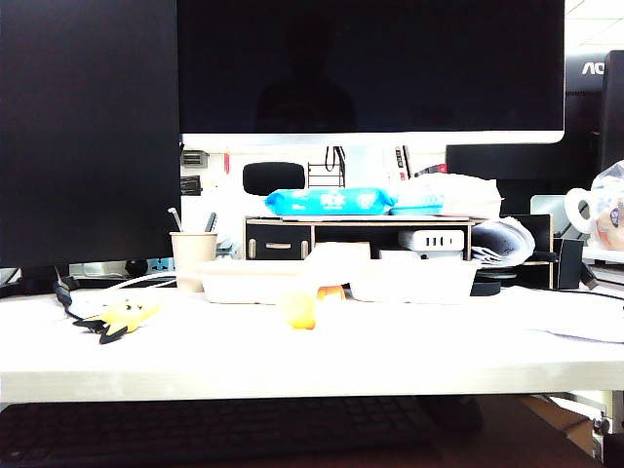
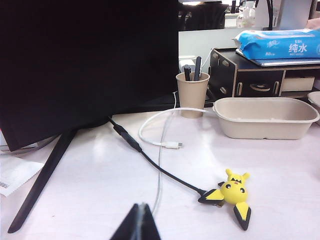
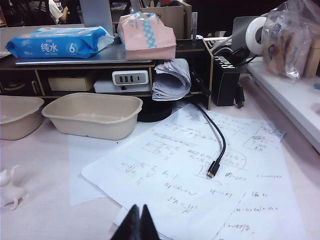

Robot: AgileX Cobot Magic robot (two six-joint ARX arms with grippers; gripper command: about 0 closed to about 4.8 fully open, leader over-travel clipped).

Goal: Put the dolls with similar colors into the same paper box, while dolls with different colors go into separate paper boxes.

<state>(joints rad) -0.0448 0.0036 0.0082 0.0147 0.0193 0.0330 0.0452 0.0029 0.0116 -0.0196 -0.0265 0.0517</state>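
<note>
**All three dolls still loose, both trays empty**

Your flat yellow doll (image 2: 233, 196) lies on the surface left of centre, well short of the left tray (image 2: 265, 118), its black tips beside a black cable (image 2: 150, 161). The orange doll (image 1: 298, 309) sits mid-surface, just in front of the gap between the two trays, with the white doll (image 3: 11, 187) close by, though glare washes it out in the exterior view. The right tray (image 3: 92, 115) stands next to the left one, both backed against the black shelf (image 2: 250, 80). That side-by-side placement gives each arm a tray on its own side, so the two yellowish dolls likely belong in one and the white doll in the other.

The left fingers (image 2: 140, 222) are pressed together, holding nothing, raised and well back from the yellow doll. The right fingers (image 3: 139, 222) are likewise clenched and empty, above scribbled paper (image 3: 200, 180). Nothing has been sorted yet; expect the yellow doll's cable neighbour to crowd a grasp.
</note>
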